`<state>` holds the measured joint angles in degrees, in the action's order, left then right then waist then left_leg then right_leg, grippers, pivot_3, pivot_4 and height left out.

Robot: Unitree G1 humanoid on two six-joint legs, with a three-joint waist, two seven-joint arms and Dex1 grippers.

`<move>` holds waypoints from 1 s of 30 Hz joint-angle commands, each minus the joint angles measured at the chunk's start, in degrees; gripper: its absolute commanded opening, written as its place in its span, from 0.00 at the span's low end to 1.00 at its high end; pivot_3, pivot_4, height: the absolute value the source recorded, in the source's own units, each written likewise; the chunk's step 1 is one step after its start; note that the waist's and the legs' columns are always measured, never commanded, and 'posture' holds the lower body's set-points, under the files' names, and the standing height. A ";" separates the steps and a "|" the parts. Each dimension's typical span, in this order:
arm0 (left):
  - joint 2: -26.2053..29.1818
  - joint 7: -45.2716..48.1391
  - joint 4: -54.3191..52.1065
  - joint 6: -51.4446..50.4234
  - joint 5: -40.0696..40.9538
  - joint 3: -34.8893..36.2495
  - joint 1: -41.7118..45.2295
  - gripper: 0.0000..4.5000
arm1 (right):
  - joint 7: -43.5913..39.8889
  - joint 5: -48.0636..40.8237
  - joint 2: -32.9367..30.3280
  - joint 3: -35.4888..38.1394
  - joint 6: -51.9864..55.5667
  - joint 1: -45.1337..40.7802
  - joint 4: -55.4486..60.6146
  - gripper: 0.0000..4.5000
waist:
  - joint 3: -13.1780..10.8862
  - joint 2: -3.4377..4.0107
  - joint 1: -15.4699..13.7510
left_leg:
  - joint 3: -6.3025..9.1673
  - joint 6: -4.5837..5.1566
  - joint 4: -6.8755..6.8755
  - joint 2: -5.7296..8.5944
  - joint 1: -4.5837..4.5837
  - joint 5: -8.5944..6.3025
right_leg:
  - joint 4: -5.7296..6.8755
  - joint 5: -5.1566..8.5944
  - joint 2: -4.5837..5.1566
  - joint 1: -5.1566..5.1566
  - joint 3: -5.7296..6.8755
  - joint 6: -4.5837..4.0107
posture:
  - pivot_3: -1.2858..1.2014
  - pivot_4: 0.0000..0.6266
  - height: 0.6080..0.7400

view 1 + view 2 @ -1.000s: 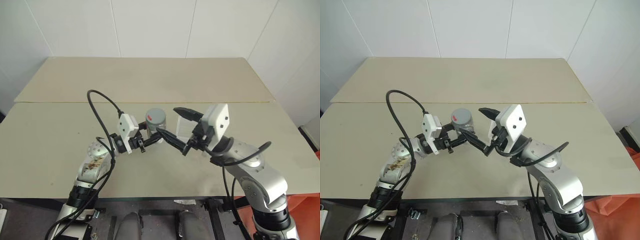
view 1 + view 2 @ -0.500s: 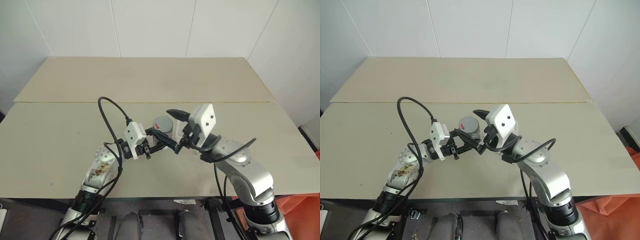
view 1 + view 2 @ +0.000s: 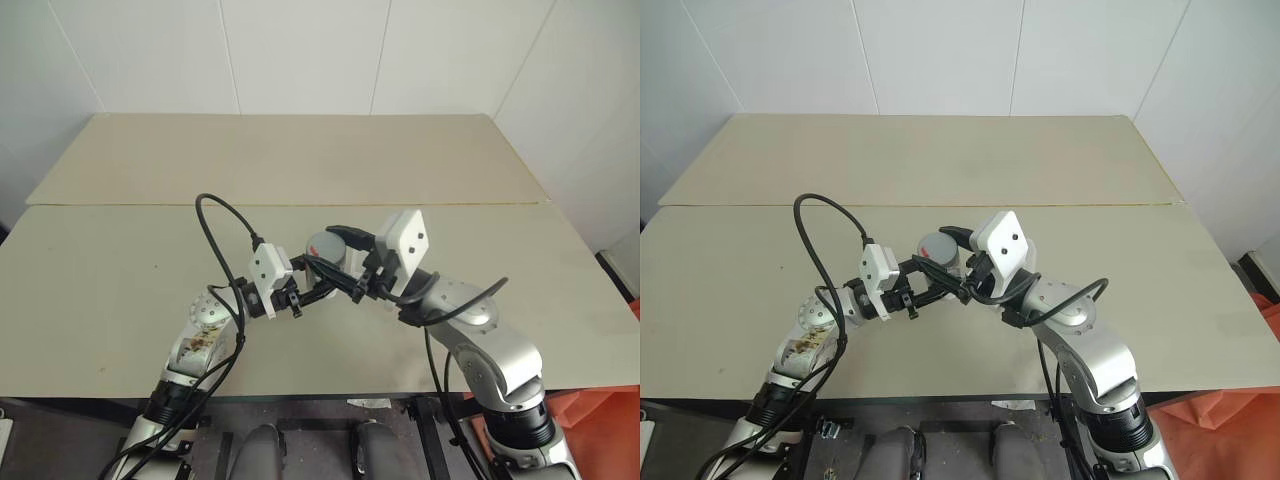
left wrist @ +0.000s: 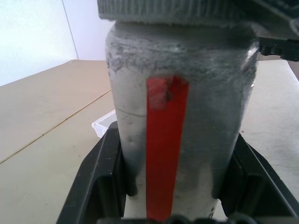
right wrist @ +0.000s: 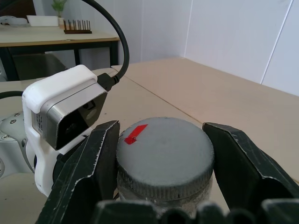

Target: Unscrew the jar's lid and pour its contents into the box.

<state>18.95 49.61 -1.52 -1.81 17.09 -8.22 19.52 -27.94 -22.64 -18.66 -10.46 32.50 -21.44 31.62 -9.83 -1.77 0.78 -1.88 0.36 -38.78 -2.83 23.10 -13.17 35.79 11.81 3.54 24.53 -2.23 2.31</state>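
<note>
Setting: a pale beige desk (image 3: 120, 290) made of two slabs joined by a seam, set against white walls.
Jar (image 4: 180, 116): a silvery-grey cylinder with a red strip running down its side, held upright above the middle of the desk, between the two arms.
Left end effector (image 3: 318, 283): reaches in from the near left; its two black fingers (image 4: 100, 179) are closed on the lower body of the jar, one on each side.
Lid (image 5: 163, 149): a round grey screw cap with a ribbed edge and a small red mark on top, sitting on the jar's mouth.
Right end effector (image 3: 345, 263): comes in from the near right, a little higher than the left one; its two black fingers (image 5: 96, 163) are closed on the lid, one on either side of its rim, and both pads look to be touching the ribbed edge.
Box (image 4: 103, 126): a clear plastic corner with a rounded edge shows on the desk beyond the jar in the left wrist view; the rest is hidden behind the jar and the arms.
Contents: cannot be seen, as the jar is capped.
Cables: a black cable (image 3: 215, 225) loops up from the left wrist, and another hangs by the right forearm (image 3: 470, 320).
</note>
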 commanded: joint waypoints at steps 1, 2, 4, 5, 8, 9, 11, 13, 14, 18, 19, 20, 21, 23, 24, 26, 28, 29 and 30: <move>0.26 1.49 -2.81 -0.06 1.39 -0.10 0.27 0.47 | -1.56 -0.08 -0.66 0.49 -2.19 0.22 1.20 0.62 | 0.00 0.00 0.00 | 0.00 0.00 0.00 0.00 0.00 0.00 | 0.00 0.00 0.00 0.00 0.00 0.00 | 0.52 0.24 1.00; 0.41 2.00 -3.29 -0.08 1.69 -0.17 0.02 0.47 | -2.29 -0.50 -1.00 0.78 -2.27 0.33 1.11 0.62 | 0.00 0.00 0.00 | 0.00 0.00 0.00 0.00 0.00 0.00 | 0.00 0.00 0.00 0.00 0.00 0.00 | 0.52 0.24 1.00; 1.14 3.52 -5.22 -1.38 3.36 -0.18 -0.93 0.47 | -5.74 -2.81 -2.39 2.25 -2.72 0.39 0.68 0.62 | 0.00 0.00 0.02 | 0.00 0.00 0.00 0.00 0.00 0.00 | 0.00 0.01 0.00 0.01 0.00 -0.01 | 0.52 0.24 1.00; 1.72 4.49 -6.66 -2.04 4.33 -0.28 -1.74 0.47 | -8.31 -4.43 -3.53 3.17 -2.96 0.10 0.18 0.62 | 0.00 0.00 0.10 | 0.00 0.00 0.00 0.00 0.01 0.00 | -0.01 0.01 0.00 0.01 0.00 -0.01 | 0.52 0.24 1.00; 3.37 6.93 -10.61 -4.12 6.72 -0.84 -3.77 0.47 | -16.80 -9.85 -7.08 5.29 -2.42 -2.24 -2.40 0.62 | 0.00 0.00 0.12 | 0.00 0.00 0.02 -0.02 0.03 0.00 | -0.05 0.01 0.00 0.02 -0.01 -0.01 | 0.52 0.24 1.00; 3.64 7.19 -11.68 -4.64 7.12 -0.96 -4.16 0.47 | -19.95 -12.11 -8.45 5.86 -1.59 -3.27 -3.51 0.62 | -0.01 0.01 0.15 | 0.00 0.00 0.02 -0.03 0.02 0.00 | -0.05 0.02 0.00 0.02 -0.01 -0.03 | 0.52 0.24 1.00; 3.92 7.38 -13.45 -5.50 7.72 -1.26 -4.47 0.47 | -26.48 -15.10 -11.26 6.21 -1.47 -5.50 -6.29 0.62 | -0.01 0.01 0.11 | 0.00 0.00 0.02 -0.03 0.01 0.00 | -0.03 0.11 0.00 0.02 -0.01 -0.18 | 0.52 0.24 1.00; 4.05 7.95 -15.00 -6.64 8.77 -1.63 -4.53 0.47 | -33.31 -16.99 -13.54 5.90 -1.73 -8.41 -10.22 0.62 | -0.01 0.01 0.04 | 0.00 0.00 0.00 -0.03 -0.02 0.00 | -0.01 0.17 -0.01 0.00 -0.01 -0.30 | 0.52 0.24 1.00; 4.02 8.23 -15.69 -6.91 9.01 -1.90 -4.53 0.47 | -37.35 -17.97 -14.46 5.55 -1.78 -10.29 -12.68 0.62 | -0.01 0.01 0.05 | 0.00 0.01 0.00 -0.03 -0.03 0.00 | -0.01 0.20 -0.02 0.00 -0.01 -0.34 | 0.52 0.24 1.00; 3.75 8.53 -17.26 -7.62 9.34 -3.12 -4.00 0.47 | -54.85 -17.37 -15.97 2.22 -5.33 -19.11 -24.26 0.62 | -0.01 0.01 0.17 | 0.00 0.01 0.00 -0.04 -0.06 0.00 | -0.01 0.19 -0.06 -0.03 -0.03 -0.34 | 0.52 0.24 1.00; 3.58 8.45 -17.39 -7.71 9.35 -3.38 -3.82 0.47 | -59.19 -16.74 -15.82 1.20 -6.26 -21.61 -27.71 0.62 | -0.01 0.01 0.31 | 0.00 0.01 0.01 -0.03 -0.07 0.00 | 0.00 0.15 -0.06 -0.02 -0.06 -0.28 | 0.52 0.24 1.00; 3.40 8.36 -17.45 -7.81 9.31 -3.60 -3.62 0.47 | -62.36 -16.62 -15.89 -0.16 -8.09 -23.74 -30.79 0.62 | -0.02 0.01 0.32 | -0.01 0.01 0.02 -0.03 -0.08 0.00 | 0.00 0.09 -0.09 -0.01 -0.09 -0.18 | 0.52 0.24 1.00; 3.17 8.29 -17.45 -7.88 9.21 -3.82 -3.45 0.47 | -63.84 -17.15 -16.43 -2.30 -10.36 -25.78 -33.47 0.62 | -0.02 0.02 0.34 | 0.00 0.01 0.02 -0.03 -0.08 0.00 | 0.00 0.06 -0.10 -0.01 -0.08 -0.14 | 0.52 0.24 1.00; 2.79 8.13 -17.21 -7.69 8.67 -4.29 -3.16 0.47 | -64.56 -20.25 -18.26 -7.53 -13.93 -29.50 -37.87 0.62 | -0.02 0.02 0.26 | 0.01 0.01 0.06 -0.04 -0.12 0.00 | 0.03 0.04 -0.11 0.00 -0.07 -0.09 | 0.52 0.24 1.00; 2.56 7.95 -17.08 -7.56 8.34 -4.59 -3.05 0.47 | -64.56 -21.33 -18.84 -10.22 -15.84 -31.48 -40.22 0.62 | -0.02 0.02 0.24 | 0.01 0.01 0.09 -0.05 -0.12 0.00 | 0.03 0.04 -0.11 0.01 -0.07 -0.11 | 0.52 0.24 1.00; 2.17 7.51 -17.01 -7.58 8.03 -4.90 -2.81 0.47 | -64.56 -22.57 -19.64 -14.70 -19.70 -34.58 -44.04 0.62 | -0.02 0.02 0.22 | 0.00 0.01 0.11 -0.04 -0.10 0.00 | 0.01 0.03 -0.11 0.04 -0.08 -0.12 | 0.52 0.24 1.00; 1.97 7.27 -17.04 -7.58 7.89 -5.03 -2.70 0.47 | -64.56 -24.00 -20.42 -18.00 -22.56 -36.49 -46.38 0.62 | -0.02 0.02 0.19 | 0.00 0.01 0.11 -0.04 -0.06 0.00 | 0.00 -0.07 -0.10 0.06 -0.08 -0.28 | 0.52 0.24 1.00; 1.85 7.02 -17.25 -7.67 7.98 -5.04 -2.80 0.47 | -64.56 -25.01 -20.86 -19.33 -23.41 -37.25 -47.16 0.62 | -0.02 0.02 0.16 | 0.00 0.01 0.11 -0.04 -0.03 0.00 | -0.01 -0.07 -0.10 0.08 -0.08 -0.28 | 0.52 0.24 1.00; 1.82 6.86 -17.40 -7.71 8.00 -5.05 -2.91 0.47 | -64.56 -26.00 -21.30 -20.34 -24.14 -37.83 -47.83 0.62 | -0.02 0.02 0.10 | 0.00 0.01 0.11 -0.04 -0.01 0.00 | -0.01 -0.09 -0.09 0.10 -0.08 -0.32 | 0.52 0.24 1.00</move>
<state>21.77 55.66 -15.44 -10.38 24.12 -11.91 15.53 -89.90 -47.48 -39.18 -29.52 11.21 -57.83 -14.79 -9.85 -1.75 0.88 -1.88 0.37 -38.67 -2.87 23.16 -13.17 35.79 11.68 3.45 24.68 -2.31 1.91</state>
